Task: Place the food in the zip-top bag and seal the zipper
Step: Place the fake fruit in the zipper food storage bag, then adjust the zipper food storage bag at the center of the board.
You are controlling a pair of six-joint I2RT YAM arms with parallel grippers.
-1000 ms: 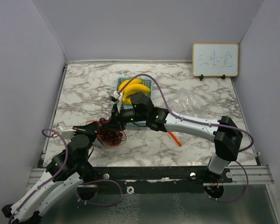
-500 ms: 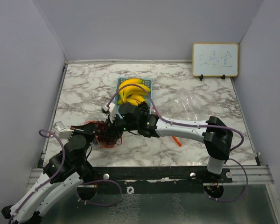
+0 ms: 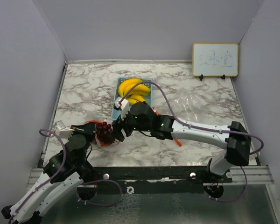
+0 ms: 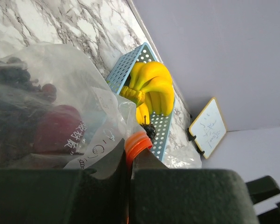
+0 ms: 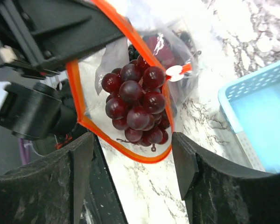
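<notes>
The clear zip-top bag [image 3: 101,141] with an orange zipper rim [image 5: 74,88] lies at the front left, its mouth held open. My left gripper [image 4: 129,173] is shut on the zipper edge [image 4: 136,142]. A dark purple grape cluster [image 5: 136,103] rests inside the bag's mouth. Deeper in the bag, a round red fruit [image 4: 56,130] shows through the plastic. My right gripper [image 5: 133,161] is open just outside the mouth with nothing between its fingers [image 5: 79,172]. The yellow bananas [image 3: 134,90] lie in the blue basket [image 3: 116,110] behind.
A second crumpled clear bag [image 3: 196,105] lies at mid right. A small orange object [image 3: 176,139] rests on the marble under the right arm. A whiteboard [image 3: 215,59] stands at the back right corner. Grey walls enclose the table.
The right gripper has opened and let go of the grape cluster, which now sits in the bag's mouth. The right arm has shifted slightly. The left gripper still pinches the zipper.
</notes>
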